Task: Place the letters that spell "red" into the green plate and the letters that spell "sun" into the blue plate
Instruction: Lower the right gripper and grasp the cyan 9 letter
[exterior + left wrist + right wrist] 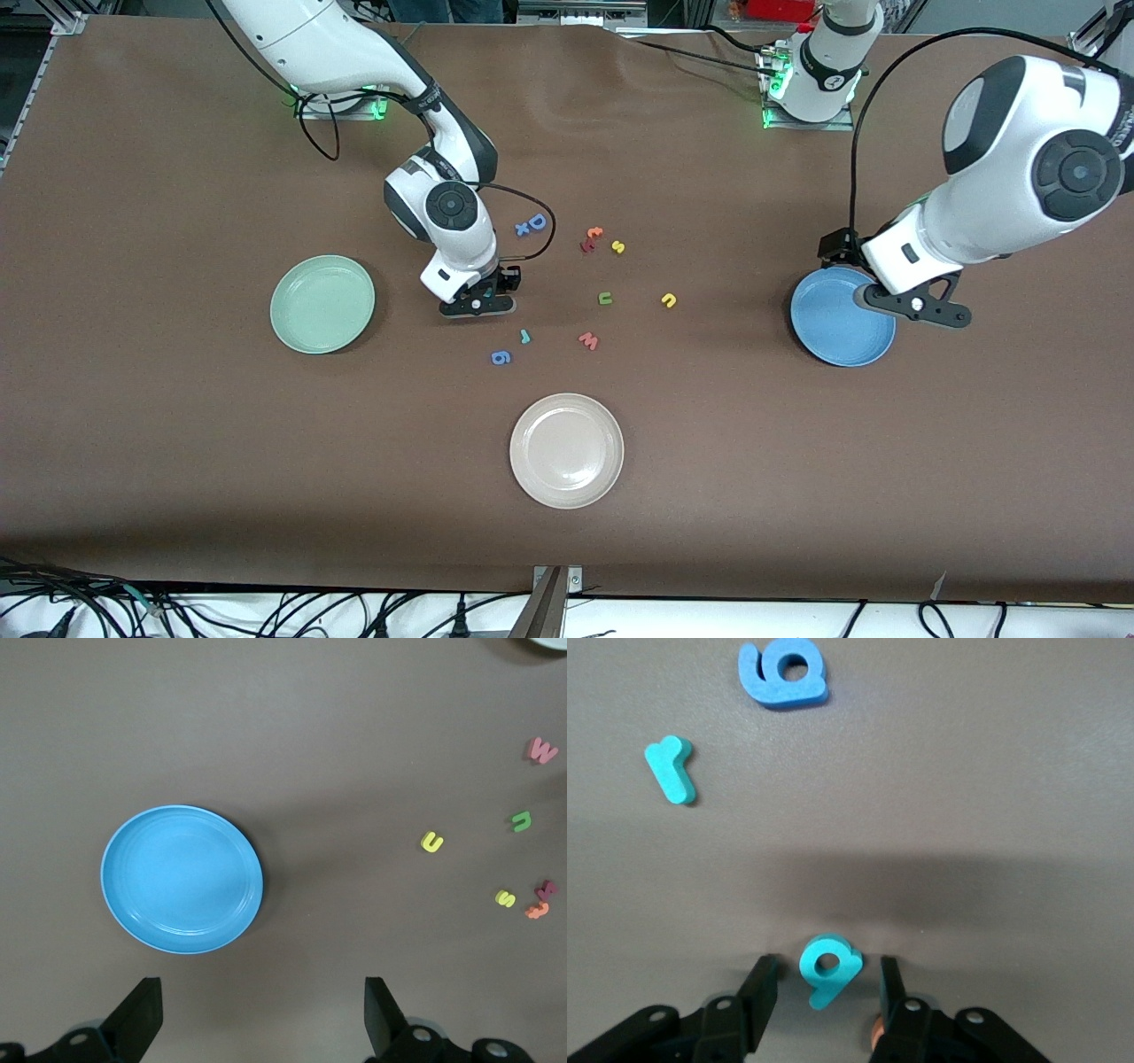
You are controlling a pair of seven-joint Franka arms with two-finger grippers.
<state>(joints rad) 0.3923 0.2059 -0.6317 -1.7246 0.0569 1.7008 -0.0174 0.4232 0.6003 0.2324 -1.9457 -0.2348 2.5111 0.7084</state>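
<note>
The teal "d" (827,967) lay between the right pincer (828,992)'s open, untouching fingers; the left pincer (261,1019) was moving, open, high above the table by the blue plate (182,879).

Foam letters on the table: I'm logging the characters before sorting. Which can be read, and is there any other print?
"D" blue letter
"g" blue letter
"r" teal letter
"d" teal letter, between the right gripper's fingers
"s" yellow letter
"u" olive letter
"n" yellow letter
"w" salmon letter
Orange and dark-red pieces: too small to read.
Print on the arms: unreadable.
</note>
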